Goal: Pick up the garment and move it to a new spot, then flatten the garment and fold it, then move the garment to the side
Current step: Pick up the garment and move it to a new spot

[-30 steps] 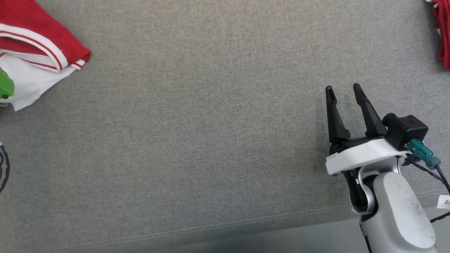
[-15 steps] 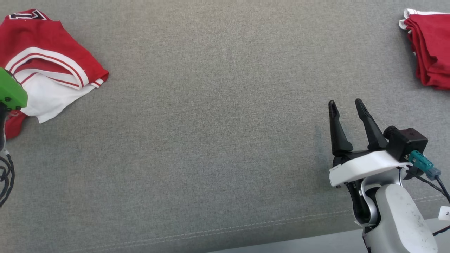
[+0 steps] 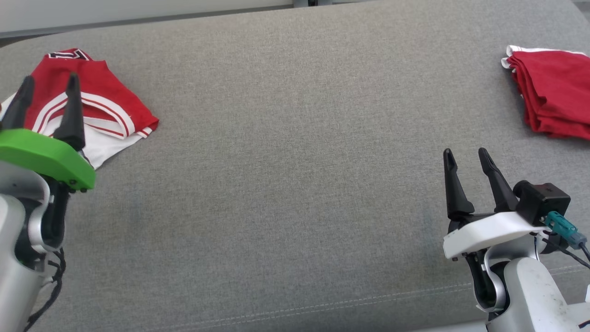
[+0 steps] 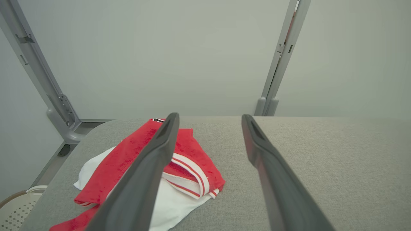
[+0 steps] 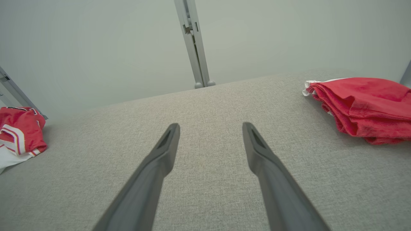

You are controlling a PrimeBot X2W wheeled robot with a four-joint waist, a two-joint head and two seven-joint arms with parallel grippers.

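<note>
While hovering near the crumpled garment (image 3: 110, 99), presenting left gripper (image 3: 48, 83) fingers (image 3: 73, 115) released, empty; right gripper (image 3: 464, 154) fingers (image 3: 454, 193) released, well apart.

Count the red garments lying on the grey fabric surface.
2. A crumpled red-and-white garment lies at the far left; a folded red cloth garment lies at the far right, though its layers may hide another.

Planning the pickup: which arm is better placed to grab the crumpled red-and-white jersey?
Left. The left gripper hangs open right by the jersey, fingers pointed at it; the right gripper is open too, but far across the grey cushion, nearer the folded red stack.
</note>
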